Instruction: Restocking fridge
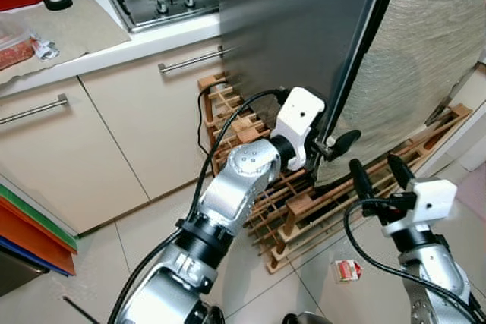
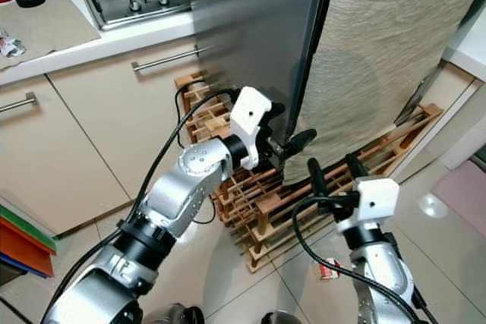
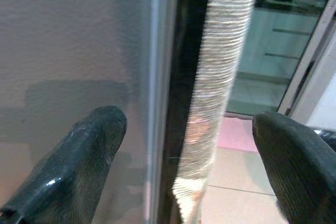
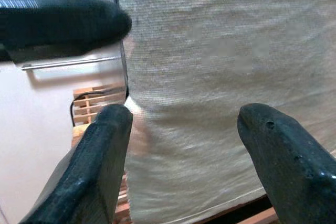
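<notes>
One tall grey fridge door stood beside the stove counter, its dark right edge against a beige woven cloth, and it looked barely ajar at most. Left gripper reached to that edge low down with fingers spread either side of it, apparently to hook and swing the door wide for restocking. Right gripper waited nearer, also spread and empty, above a wooden rack and a small carton on the floor.

Silver jointed arms, black cables, white wrist housings, black-fingered left pincer.
</notes>
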`<state>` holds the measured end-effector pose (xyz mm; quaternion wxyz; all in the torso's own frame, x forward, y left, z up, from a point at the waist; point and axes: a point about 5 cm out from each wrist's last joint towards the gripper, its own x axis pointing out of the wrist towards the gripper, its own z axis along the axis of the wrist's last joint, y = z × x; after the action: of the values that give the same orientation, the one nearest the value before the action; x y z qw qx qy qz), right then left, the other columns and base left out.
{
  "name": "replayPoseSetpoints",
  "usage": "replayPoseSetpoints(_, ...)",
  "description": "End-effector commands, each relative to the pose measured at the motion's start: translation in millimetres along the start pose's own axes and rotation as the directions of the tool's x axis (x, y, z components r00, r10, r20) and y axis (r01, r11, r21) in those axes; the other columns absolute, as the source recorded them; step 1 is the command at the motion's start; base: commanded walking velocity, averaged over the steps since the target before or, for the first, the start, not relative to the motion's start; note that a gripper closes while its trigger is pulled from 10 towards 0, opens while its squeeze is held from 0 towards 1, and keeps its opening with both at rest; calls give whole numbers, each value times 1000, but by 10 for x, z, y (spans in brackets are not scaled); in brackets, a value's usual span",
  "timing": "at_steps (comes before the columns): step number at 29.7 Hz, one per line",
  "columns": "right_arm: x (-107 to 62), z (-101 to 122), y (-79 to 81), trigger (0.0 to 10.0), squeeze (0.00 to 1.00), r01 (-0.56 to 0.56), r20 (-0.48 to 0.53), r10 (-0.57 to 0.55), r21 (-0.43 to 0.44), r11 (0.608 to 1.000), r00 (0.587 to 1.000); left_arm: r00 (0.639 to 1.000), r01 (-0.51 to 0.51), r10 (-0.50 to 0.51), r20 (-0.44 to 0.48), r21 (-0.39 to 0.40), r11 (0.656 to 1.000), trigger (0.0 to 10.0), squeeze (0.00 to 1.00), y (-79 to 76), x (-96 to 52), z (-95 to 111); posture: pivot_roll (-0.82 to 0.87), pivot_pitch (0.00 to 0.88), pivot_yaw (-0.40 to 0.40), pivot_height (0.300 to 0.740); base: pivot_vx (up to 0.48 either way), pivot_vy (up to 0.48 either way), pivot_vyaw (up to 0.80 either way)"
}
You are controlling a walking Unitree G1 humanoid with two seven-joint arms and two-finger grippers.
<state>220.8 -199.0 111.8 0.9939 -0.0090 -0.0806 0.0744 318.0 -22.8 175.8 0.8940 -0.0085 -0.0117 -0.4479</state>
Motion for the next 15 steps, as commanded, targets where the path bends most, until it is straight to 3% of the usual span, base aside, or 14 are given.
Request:
replayPoseSetpoints(1,0,38,16,10000,12,7,-6,-7,-16,1000,1000,994,58,-56,90,-26,998,10000,0,-253,217,243,-93,73,30,740,0,0,0)
replayPoseSetpoints(7,3,84,-10,10000,4,75,8,-74,-51,996,997,991,-32,32,130,-4,999,10000,0,-96,137,279,-88,74,30,740,0,0,0)
replayPoseSetpoints(15,96,157,40,10000,4,147,-19,-149,-83,986,989,957,-261,260,130,-8,965,10000,0,364,-215,178,-70,68,35,740,0,0,0)
